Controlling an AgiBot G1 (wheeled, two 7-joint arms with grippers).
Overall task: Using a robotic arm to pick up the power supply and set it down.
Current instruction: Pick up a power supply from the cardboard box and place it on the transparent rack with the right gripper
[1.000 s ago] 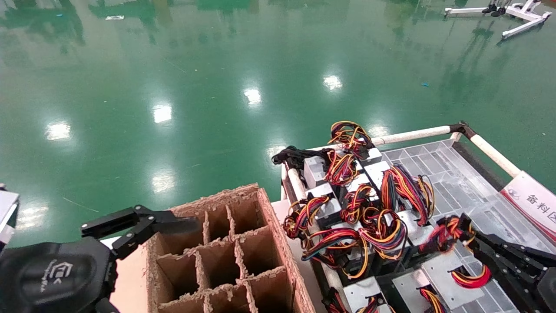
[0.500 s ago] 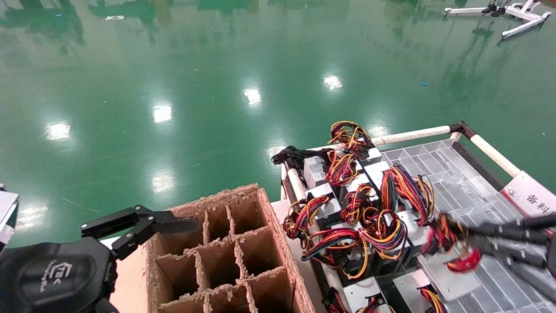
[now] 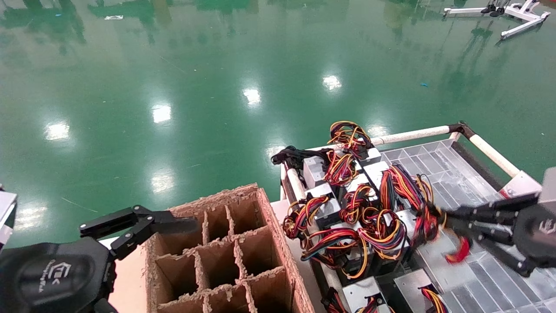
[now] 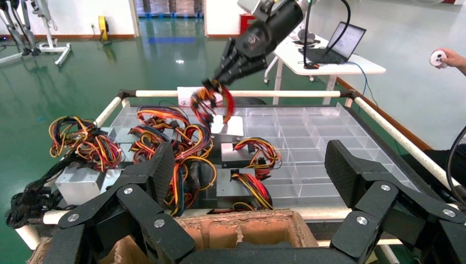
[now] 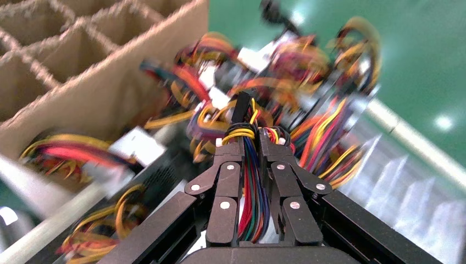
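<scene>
The power supply [image 4: 226, 126], a silver metal box, hangs lifted under the right gripper [image 3: 438, 219] by its wire bundle [image 5: 254, 181] of red, yellow, black and blue leads. In the right wrist view the two black fingers [image 5: 226, 181] are clamped tight on that bundle, the wires running up between them. In the left wrist view the box shows just below the gripper's tips, above the clear compartmented tray [image 3: 438, 167], though whether it is wholly free of the tray cannot be told. In the head view the box itself is hard to make out; only red and yellow wires show at the gripper's tips.

Just beside the right gripper, toward the robot's left, lie the other power supplies [image 3: 330, 204], silver boxes tangled with coloured cables, filling that side of the tray. A white pipe rail [image 3: 408, 135] runs round the tray's rim on the far side of the gripper.

Farther to the left stands a cardboard box [image 3: 226, 256] with divider cells. The left gripper [image 4: 250, 190] hangs over that box's far-left corner, its jaws spread wide and holding nothing. Green glossy floor [image 3: 195, 87] lies beyond everything.
</scene>
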